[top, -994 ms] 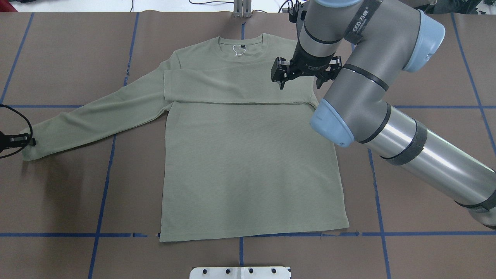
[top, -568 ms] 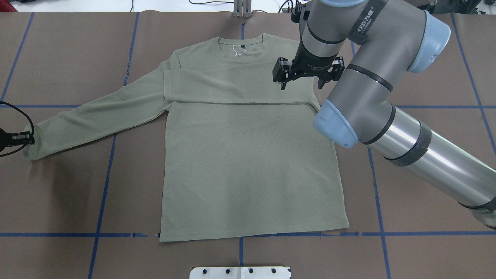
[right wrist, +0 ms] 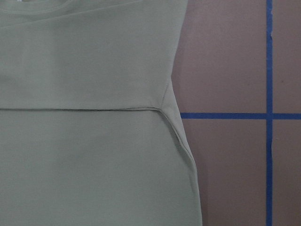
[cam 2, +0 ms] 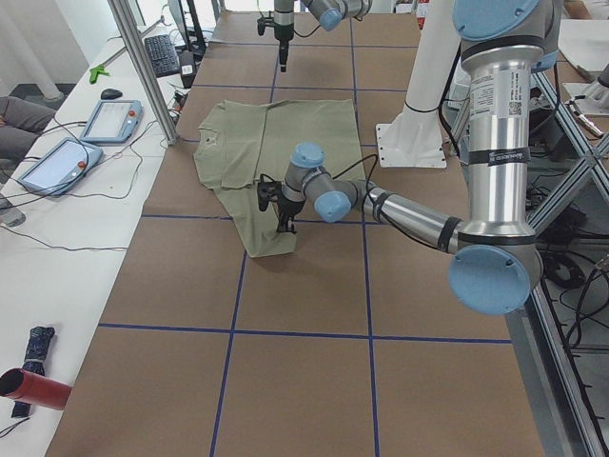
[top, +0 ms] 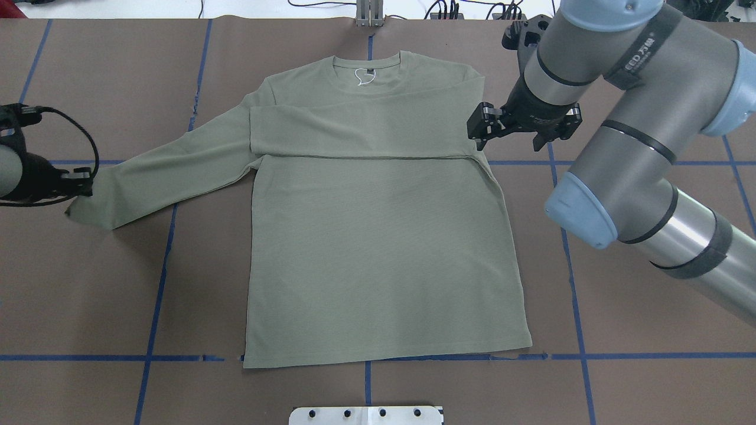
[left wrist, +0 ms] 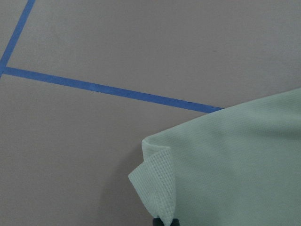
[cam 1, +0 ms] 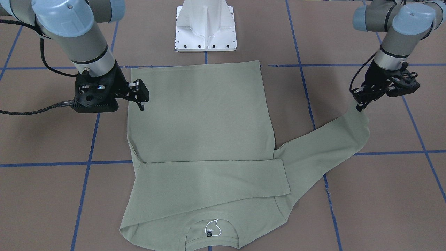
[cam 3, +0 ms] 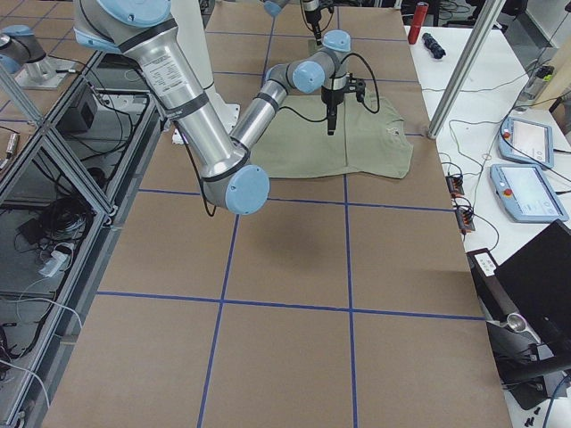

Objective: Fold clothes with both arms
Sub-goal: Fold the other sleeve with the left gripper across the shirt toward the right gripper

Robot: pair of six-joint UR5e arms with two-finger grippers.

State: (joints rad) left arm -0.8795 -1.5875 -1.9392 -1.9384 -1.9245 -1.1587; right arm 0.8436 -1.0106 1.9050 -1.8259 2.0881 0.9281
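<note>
Brown counter (top: 88,295): you see left gripper (cam 1: 359,105) pinching green shirt (top: 378,248) sleeve cuff (left wrist: 155,181); right gripper (top: 511,137) spread, just beside shirt.

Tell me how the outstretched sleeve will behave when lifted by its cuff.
Probably floppy: the cuff curls over at the left hand. Likely light, as thin knit lying flat. The sleeve should drape and drag rather than hold shape, maybe tugging the shirt body.

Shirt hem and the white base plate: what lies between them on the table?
Only bare brown table cover, crossed by blue tape, separates the shirt and the base plate; the overhead exterior view shows it.
</note>
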